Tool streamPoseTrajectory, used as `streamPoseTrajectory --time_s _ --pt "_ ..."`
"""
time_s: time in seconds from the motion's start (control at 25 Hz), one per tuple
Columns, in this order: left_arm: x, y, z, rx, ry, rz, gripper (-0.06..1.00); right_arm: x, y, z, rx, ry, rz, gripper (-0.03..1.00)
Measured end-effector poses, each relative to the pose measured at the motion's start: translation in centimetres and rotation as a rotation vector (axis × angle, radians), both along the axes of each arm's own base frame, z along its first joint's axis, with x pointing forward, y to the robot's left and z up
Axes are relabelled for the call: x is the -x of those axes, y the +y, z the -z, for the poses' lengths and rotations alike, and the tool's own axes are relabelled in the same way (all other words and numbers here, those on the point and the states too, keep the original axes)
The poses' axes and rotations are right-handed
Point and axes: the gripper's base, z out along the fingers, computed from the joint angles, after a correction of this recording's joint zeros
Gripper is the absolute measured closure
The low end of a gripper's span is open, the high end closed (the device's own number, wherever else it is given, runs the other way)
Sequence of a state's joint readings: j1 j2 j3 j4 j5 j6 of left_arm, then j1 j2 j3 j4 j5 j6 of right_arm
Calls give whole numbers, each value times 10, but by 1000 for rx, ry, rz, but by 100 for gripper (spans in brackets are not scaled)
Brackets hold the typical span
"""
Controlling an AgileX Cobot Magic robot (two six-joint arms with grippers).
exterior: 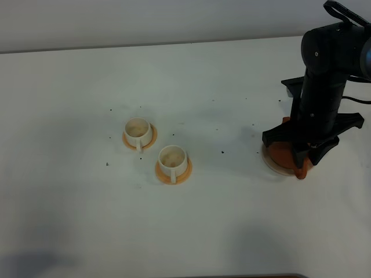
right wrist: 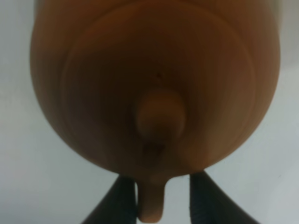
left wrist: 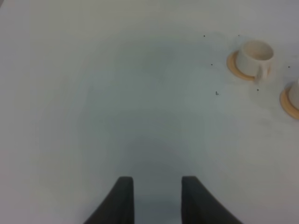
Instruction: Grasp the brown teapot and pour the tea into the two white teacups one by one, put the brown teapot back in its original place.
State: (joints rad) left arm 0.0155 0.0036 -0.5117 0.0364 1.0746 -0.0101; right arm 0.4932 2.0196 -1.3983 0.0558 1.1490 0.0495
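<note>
Note right gripper (right wrist: 161,177) partly open, astride the loop handle (right wrist: 152,205) of the brown teapot (right wrist: 154,84): one finger touching, a gap at the other, nothing clamped yet. Locate teapot on the beige plate (exterior: 271,167), right of the exterior frame, directly beneath this arm. Expect a closing squeeze next. Find upper teacup (exterior: 138,131) and lower teacup (exterior: 173,156) left of centre. Disregard left gripper (left wrist: 156,186): open, empty, no teapot in its view.

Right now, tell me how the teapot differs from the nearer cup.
The teapot is reddish-brown and far bigger; the cup is small and white. The teapot sits on a pale plate, the cup on an orange saucer. The right hand is over the teapot; no hand is near the cup. Both stand upright.
</note>
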Motion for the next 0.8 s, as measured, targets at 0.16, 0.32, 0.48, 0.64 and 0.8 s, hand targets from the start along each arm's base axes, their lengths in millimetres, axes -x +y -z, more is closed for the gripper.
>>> streamPoseTrajectory --time_s 0.16,0.32,0.48,0.64,0.8 --pt "0 0 0 0 0 0 69 0 0 0 2 0 -3 74" --pt "0 0 0 0 0 0 69 0 -1 0 4 2 -16 80" --pt "0 0 0 0 0 0 69 0 -1 0 7 3 -35 87" --pt "0 0 0 0 0 0 69 0 -2 0 11 1 -58 87" --pt "0 0 0 0 0 0 69 0 -2 -1 16 5 -61 87"
